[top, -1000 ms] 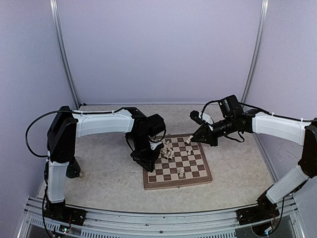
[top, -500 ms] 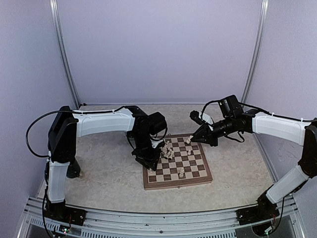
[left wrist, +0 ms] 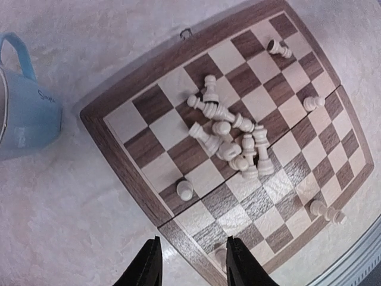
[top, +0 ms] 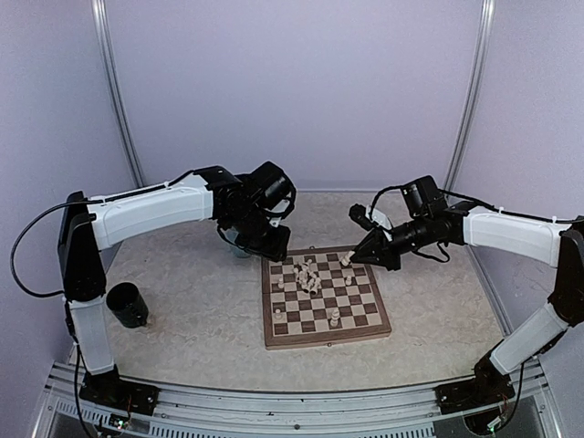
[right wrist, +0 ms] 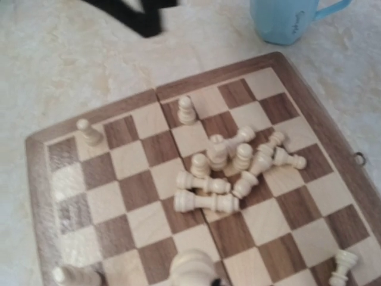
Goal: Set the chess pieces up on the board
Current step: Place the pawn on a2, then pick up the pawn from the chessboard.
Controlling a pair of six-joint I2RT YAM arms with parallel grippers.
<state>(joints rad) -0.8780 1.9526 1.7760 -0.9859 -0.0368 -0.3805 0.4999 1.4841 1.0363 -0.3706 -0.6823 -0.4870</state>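
Observation:
The board (top: pixel 324 342) lies mid-table; it also shows in the left wrist view (left wrist: pixel 122 161) and the right wrist view (right wrist: pixel 37 202). Several cream chess pieces (top: pixel 310 274) lie toppled in a pile near its middle (left wrist: pixel 229 140) (right wrist: pixel 232 170). A few pawns stand apart (left wrist: pixel 185 190) (right wrist: pixel 186 110). My left gripper (top: pixel 271 248) hovers open and empty above the board's far left corner, its fingertips (left wrist: pixel 147 265) astride the rim. My right gripper (top: pixel 351 258) is over the far right squares, shut on a cream piece (right wrist: pixel 193 268) whose head fills the bottom of its view.
A blue mug (left wrist: pixel 24 107) (right wrist: pixel 286 21) stands just off the board's far left corner, close to the left gripper. A black cup (top: pixel 128 305) stands near the left arm's base. Purple walls enclose the table.
The left arm has swung from the board's left edge up and back to its far left corner, uncovering the black cup. The right arm has not moved.

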